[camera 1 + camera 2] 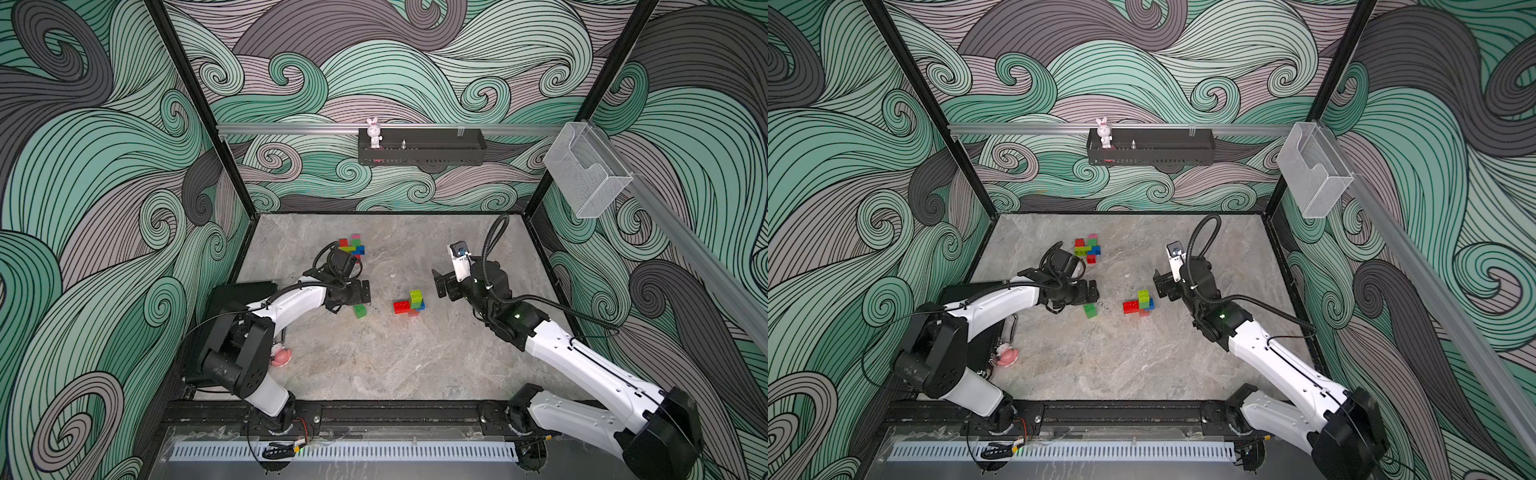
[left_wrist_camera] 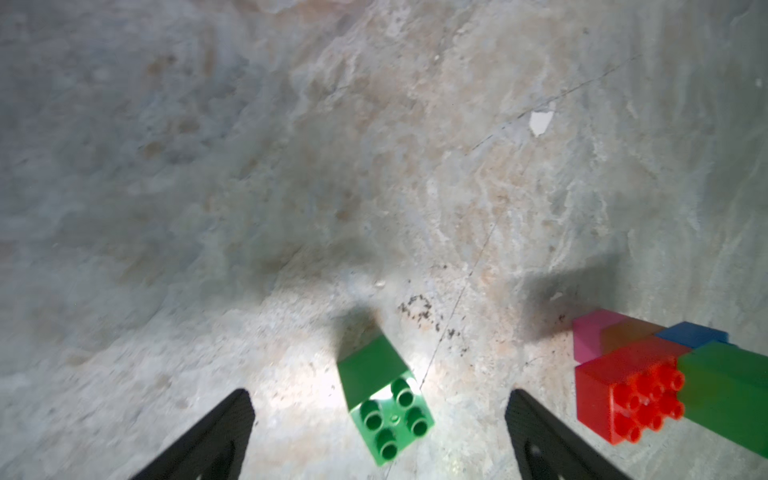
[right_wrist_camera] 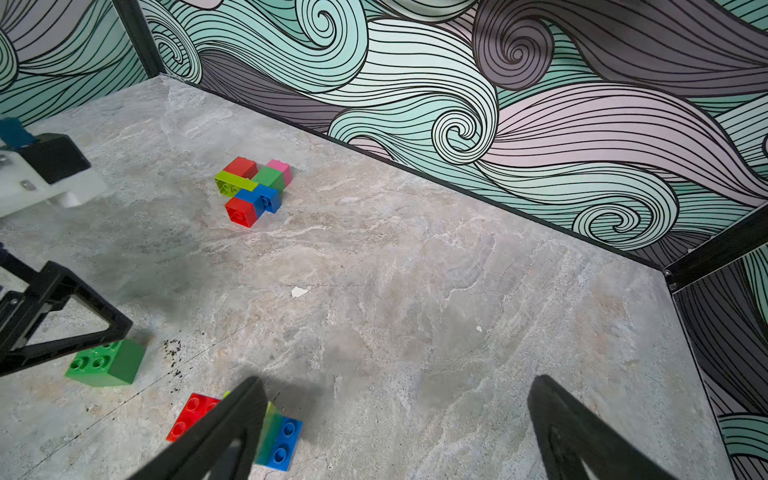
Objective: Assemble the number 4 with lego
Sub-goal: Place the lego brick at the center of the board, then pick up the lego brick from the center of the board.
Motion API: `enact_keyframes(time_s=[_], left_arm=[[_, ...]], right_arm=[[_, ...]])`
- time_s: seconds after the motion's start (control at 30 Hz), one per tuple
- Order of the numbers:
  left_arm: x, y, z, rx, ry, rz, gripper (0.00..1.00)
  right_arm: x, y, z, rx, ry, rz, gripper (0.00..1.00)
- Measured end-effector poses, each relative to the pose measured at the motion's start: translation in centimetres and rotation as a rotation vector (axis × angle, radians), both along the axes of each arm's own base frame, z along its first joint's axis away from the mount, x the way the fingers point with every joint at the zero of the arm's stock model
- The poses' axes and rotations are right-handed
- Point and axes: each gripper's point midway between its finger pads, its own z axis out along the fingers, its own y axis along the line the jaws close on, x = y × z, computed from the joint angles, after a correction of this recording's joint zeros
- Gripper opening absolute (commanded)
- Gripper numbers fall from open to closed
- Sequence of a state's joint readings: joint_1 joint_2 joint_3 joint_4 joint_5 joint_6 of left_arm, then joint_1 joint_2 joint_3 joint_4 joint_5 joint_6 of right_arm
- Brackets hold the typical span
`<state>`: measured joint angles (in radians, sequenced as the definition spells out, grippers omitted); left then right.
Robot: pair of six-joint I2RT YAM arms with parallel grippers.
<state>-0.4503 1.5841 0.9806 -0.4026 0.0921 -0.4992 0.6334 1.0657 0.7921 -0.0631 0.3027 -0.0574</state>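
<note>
Left wrist: green brick (image 2: 384, 399) on table (image 2: 291, 166) between tips of wide-apart left claw (image 2: 379, 395)

Grey marbled tabletop (image 1: 374, 357). On it: lone green brick (image 1: 360, 311), mixed brick cluster (image 1: 409, 305) mid-table. Another, the far cluster (image 1: 352, 246), lies further back.

The left arm (image 1: 291, 301) is stretched forward and held low. The left gripper (image 2: 379, 395) is seen with jaws spread wide, nothing clasped. The right arm (image 1: 582, 357) is bent inward, and the right gripper (image 3: 397, 381) is likewise parted and empty.
</note>
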Motion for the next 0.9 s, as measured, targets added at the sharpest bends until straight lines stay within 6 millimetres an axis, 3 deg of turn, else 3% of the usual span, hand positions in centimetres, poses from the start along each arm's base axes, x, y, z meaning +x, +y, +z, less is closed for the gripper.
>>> enact_keyframes(time_s=[0.17,0.37,0.5,0.77,0.9], left_arm=[[1.0,-1.4,-1.2,-0.035,-0.015,-0.066,0.99],[0.6,-2.7,-2.2,-0.113,0.016,-0.083,0.98],[-0.8,-3.0,-3.5,-0.156,0.055,-0.086,0.99],[-2.8,-2.5,-3.4,-0.195,0.026,-0.073,0.99],[-4.3,-3.5,-3.2,-0.201,0.000,-0.115,0.99]], right_arm=[[-0.1,0.2,0.0,0.010,0.004,0.009,0.99],[-0.2,0.2,0.2,0.014,-0.001,0.010,0.99],[-0.2,0.2,0.2,0.014,-0.001,0.010,0.99],[-0.2,0.2,0.2,0.011,-0.002,0.012,0.99],[-0.2,0.3,0.1,-0.001,-0.002,0.022,0.99]])
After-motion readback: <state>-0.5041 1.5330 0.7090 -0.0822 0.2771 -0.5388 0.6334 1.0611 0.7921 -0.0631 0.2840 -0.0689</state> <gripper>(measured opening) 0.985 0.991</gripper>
